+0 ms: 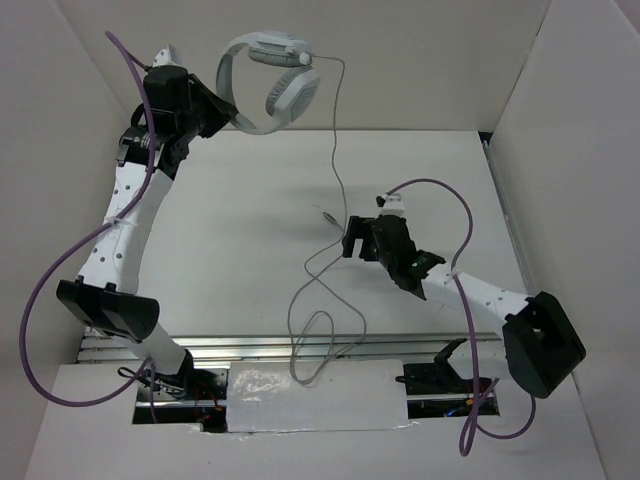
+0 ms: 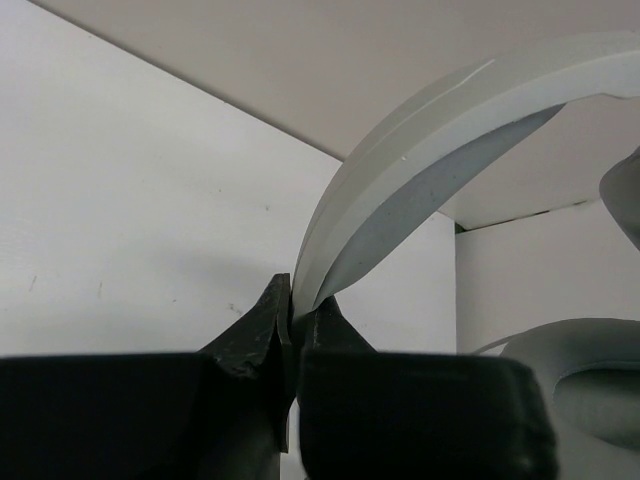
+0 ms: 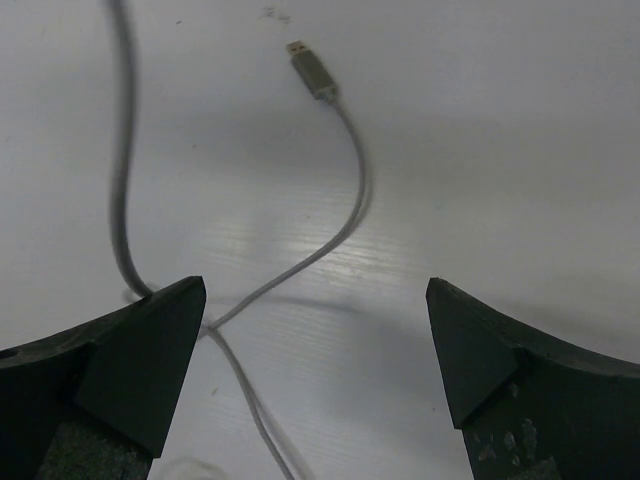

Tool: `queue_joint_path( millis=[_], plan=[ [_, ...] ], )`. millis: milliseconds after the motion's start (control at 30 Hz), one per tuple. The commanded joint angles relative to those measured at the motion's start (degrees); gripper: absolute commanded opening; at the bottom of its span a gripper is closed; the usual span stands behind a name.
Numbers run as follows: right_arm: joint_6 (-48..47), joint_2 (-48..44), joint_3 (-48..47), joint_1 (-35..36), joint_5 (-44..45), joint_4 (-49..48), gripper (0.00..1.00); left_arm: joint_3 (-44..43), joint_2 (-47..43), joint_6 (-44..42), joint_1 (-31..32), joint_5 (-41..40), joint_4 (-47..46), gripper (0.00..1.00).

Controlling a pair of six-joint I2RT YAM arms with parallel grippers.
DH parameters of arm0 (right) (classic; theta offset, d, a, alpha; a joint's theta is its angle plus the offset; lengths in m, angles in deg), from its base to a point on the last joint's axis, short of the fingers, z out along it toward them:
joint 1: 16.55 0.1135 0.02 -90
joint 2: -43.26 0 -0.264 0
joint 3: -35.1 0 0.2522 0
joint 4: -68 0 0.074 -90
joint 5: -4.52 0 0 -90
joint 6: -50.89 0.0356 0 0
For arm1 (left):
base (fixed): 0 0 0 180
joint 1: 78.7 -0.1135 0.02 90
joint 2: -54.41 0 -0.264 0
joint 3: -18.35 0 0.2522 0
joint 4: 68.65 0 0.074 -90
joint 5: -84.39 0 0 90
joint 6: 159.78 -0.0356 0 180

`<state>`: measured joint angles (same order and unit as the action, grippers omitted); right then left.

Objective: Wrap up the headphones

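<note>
The light grey-white, curved-band headphones (image 1: 285,95) hung clamped in the left gripper (image 2: 293,300), while the nearer right gripper (image 3: 315,300), spread wide and empty over the white worktop (image 3: 500,150), faced the thin grey cable (image 3: 350,215) and its plug (image 3: 313,72) lying just ahead, lengthwise away.

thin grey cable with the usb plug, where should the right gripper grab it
Probably just behind the flat USB plug, right gripper coming straight down: the thin grey cable lies flat on the white table there, clear of its other strand.
</note>
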<state>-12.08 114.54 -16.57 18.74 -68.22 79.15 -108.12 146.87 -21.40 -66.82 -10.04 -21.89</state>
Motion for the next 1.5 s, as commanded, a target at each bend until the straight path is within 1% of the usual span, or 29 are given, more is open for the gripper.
queue_joint_path(
  millis=[0,67,133,233,367,500,533,600,733,767,933,1000,1133,1267,1367,1467],
  plan=[
    [-5.31,0.26,-2.34,0.66,-10.03,-9.42,1.00,-2.78,-3.08,-0.13,-0.28,-0.23,-1.62,0.00],
    [-5.32,-0.70,-0.42,1.80,-13.02,-11.97,1.00,-3.40,-3.96,-0.65,-0.36,-1.72,-1.09,0.00],
    [-4.00,-2.72,1.25,2.67,-13.74,-11.19,1.00,-3.40,-4.92,-0.92,-0.45,-2.25,-1.09,0.00],
    [-2.42,-5.36,6.35,4.87,-15.06,-11.19,1.00,-2.17,-6.42,-1.53,-0.37,-2.34,-2.05,0.00],
    [1.09,-8.09,12.58,7.59,-12.78,-10.74,1.00,-3.39,-6.68,-2.06,-0.80,-3.92,-0.57,0.00],
    [1.28,-8.97,14.36,8.92,-9.44,-14.16,1.00,-2.35,-7.82,-1.97,-0.98,-3.84,-0.91,0.00],
    [1.01,-8.01,13.92,9.01,-7.43,-15.22,1.00,-1.30,-8.09,-1.89,-0.89,-3.75,-1.61,0.00],
    [-0.92,-6.34,12.61,9.18,-7.32,-17.41,1.00,-0.24,-9.05,-1.45,-0.98,-4.10,-2.14,0.00],
    [-3.56,0.33,6.38,10.15,-9.61,-20.06,1.00,0.91,-10.02,-1.10,-1.07,-5.42,-2.93,0.00],
    [-3.56,3.13,5.84,10.33,-10.13,-21.19,1.00,0.65,-10.11,-1.10,-1.07,-5.59,-2.85,0.00],
    [-2.77,8.86,5.92,10.85,-15.32,-29.11,1.00,-0.67,-10.20,-1.88,-1.51,-6.30,-2.06,0.00],
    [-1.98,12.36,4.79,11.12,-15.76,-29.47,1.00,-0.94,-10.20,-2.24,-1.86,-6.21,-1.79,0.00],
    [-1.80,18.00,1.18,11.12,-15.14,-27.18,0.99,0.73,-11.34,-1.97,-2.39,-5.42,-2.93,0.00],
    [-2.15,21.34,-0.14,11.47,-15.15,-29.64,0.98,0.47,-11.70,-1.97,-2.65,-5.77,-2.85,0.00],
    [-2.50,23.89,-0.67,11.38,-14.80,-33.50,0.98,-0.49,-11.17,-1.89,-3.00,-5.77,-2.06,0.00],
    [-3.21,26.27,-2.86,11.38,-13.48,-34.56,0.98,-2.25,-10.99,-2.68,-3.09,-6.12,-0.83,0.00]
  ],
)
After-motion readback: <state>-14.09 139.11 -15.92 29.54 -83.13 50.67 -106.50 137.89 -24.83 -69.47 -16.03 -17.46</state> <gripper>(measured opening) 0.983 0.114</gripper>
